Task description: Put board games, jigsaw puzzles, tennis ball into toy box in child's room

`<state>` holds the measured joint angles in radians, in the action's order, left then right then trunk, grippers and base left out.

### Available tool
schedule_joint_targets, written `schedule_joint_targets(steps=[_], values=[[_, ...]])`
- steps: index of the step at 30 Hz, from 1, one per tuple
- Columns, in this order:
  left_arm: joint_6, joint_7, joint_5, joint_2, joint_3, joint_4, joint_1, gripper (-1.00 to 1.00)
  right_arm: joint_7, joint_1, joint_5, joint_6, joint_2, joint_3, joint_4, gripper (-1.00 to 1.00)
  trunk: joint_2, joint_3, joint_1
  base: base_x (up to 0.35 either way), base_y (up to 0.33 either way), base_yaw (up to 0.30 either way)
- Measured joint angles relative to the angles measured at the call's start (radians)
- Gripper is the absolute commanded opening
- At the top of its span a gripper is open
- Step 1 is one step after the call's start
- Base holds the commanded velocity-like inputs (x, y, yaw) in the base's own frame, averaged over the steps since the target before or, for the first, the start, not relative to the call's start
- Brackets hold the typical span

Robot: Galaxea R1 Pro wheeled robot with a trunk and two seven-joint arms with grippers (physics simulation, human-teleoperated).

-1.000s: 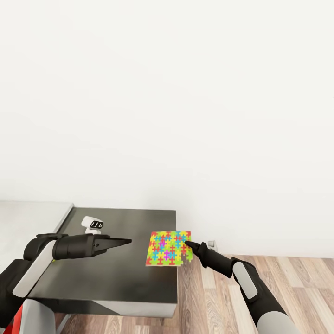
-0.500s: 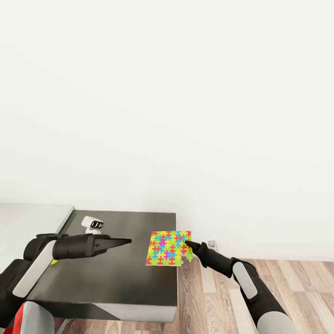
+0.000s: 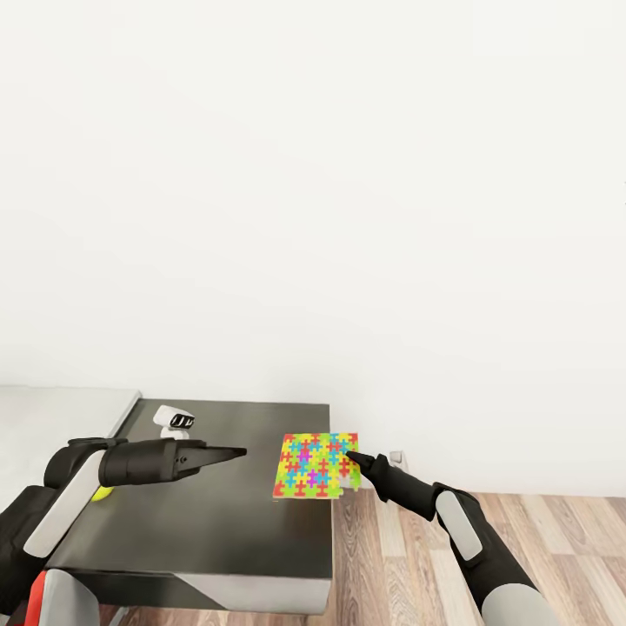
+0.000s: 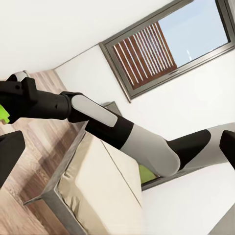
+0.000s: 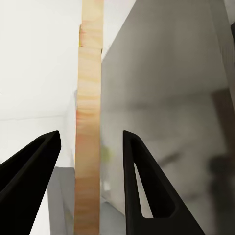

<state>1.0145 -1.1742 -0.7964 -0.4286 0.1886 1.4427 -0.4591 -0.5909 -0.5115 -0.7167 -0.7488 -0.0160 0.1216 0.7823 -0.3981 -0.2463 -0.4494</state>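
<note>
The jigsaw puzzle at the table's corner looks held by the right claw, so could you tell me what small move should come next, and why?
Probably keep the right claw's hold on the jigsaw puzzle and carry it on toward the toy box. In the right wrist view its fingers straddle the edge-on jigsaw puzzle, which is over the dark table corner, and across the head views the puzzle moves with the claw.
</note>
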Motion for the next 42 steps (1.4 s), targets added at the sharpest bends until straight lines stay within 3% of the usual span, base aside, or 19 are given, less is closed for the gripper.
schedule_joint_targets(steps=[42], values=[[0.002,0.026,0.003,0.0,0.0,0.0,0.0,1.0,0.002,0.0,0.001,0.003,-0.001,-0.003,0.002,-1.0,0.0,0.068,0.0,-0.002,0.0,0.0]])
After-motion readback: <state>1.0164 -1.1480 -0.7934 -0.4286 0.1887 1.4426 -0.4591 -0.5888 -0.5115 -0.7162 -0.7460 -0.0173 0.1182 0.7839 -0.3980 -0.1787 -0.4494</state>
